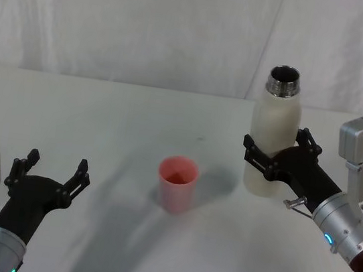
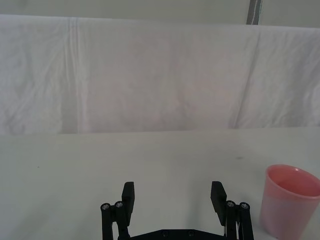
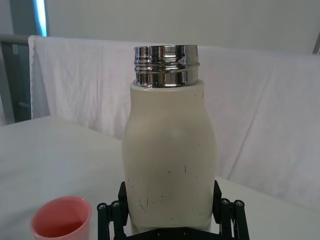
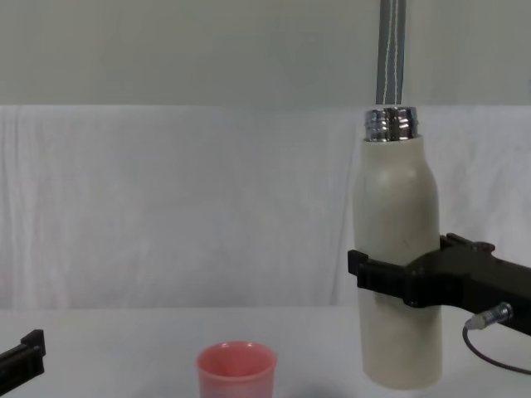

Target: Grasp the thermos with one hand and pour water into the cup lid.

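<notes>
head view: a white table [image 1: 103,118] runs back to a white cloth backdrop [image 1: 117,19]. the thermos [image 1: 274,132] is held upright above the right half of the table, nearer the back edge than the front, its steel neck uncapped. the right gripper [image 1: 275,151] wraps its fingers around the lower body of the bottle, one on each side, touching it. the cup lid [image 1: 177,183] stands upright near the middle of the table, apart from the bottle and closer to the front edge. the left gripper [image 1: 55,171] sits by the front left corner, fingers spread wide, holding nothing.

left wrist view: the left gripper's two fingers [image 2: 128,197] stand well apart over bare tabletop, with the cup lid off to one side and nothing between.

right wrist view: the thermos fills the space between the right gripper's fingers [image 3: 121,192], which press its sides low down; the cup lid [image 3: 62,220] sits near.

chest view: the thermos [image 4: 397,249] is vertical with its base above the table. the cup lid [image 4: 236,368] is to its left.

judged progress: the grasp and lift look made; carrying over the cup and tipping remain. no pouring shows. the stretch of table between bottle and cup is open, and the back edge and cloth are near behind the bottle.
</notes>
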Controlling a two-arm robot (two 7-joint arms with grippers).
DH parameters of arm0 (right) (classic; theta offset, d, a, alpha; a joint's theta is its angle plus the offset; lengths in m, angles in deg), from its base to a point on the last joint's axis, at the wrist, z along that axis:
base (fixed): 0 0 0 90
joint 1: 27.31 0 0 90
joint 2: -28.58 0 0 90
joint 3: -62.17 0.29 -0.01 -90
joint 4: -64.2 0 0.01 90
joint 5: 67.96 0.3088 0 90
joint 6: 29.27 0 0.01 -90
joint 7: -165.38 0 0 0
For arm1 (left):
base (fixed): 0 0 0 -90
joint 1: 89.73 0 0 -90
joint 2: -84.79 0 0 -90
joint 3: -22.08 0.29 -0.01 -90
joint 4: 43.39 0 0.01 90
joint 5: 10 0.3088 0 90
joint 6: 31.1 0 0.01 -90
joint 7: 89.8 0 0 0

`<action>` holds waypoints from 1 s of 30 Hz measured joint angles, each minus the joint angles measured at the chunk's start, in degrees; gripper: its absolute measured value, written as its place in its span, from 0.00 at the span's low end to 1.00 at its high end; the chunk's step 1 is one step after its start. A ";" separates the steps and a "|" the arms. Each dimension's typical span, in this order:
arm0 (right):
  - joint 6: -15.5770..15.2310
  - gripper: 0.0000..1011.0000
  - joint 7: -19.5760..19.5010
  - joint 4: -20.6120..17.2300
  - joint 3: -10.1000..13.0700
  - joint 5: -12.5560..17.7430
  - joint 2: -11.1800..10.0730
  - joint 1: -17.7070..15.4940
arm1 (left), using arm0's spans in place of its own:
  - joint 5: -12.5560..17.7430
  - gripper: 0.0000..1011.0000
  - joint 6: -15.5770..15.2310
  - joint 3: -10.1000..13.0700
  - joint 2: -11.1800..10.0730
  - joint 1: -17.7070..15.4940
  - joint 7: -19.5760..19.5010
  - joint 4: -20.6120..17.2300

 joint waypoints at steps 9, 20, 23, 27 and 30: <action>0.03 0.94 -0.56 1.74 -0.15 3.41 0.12 -0.30 | 0.00 0.99 0.00 0.00 0.00 0.00 0.00 0.00; 3.01 0.94 -1.56 5.11 -1.07 6.20 -0.12 0.58 | 0.00 0.99 0.00 0.00 0.00 0.00 0.00 0.00; 3.58 0.94 -1.81 5.76 -1.29 6.48 -0.10 0.83 | 0.00 0.99 0.00 0.00 0.00 0.00 0.00 0.00; 4.29 0.94 -2.06 6.88 -1.69 6.70 -0.05 1.32 | 0.00 0.99 0.00 0.01 0.00 0.00 0.00 0.00; 4.78 0.94 -2.21 7.59 -2.08 6.72 -0.04 1.72 | 0.00 0.99 0.00 0.00 0.00 0.00 0.00 0.00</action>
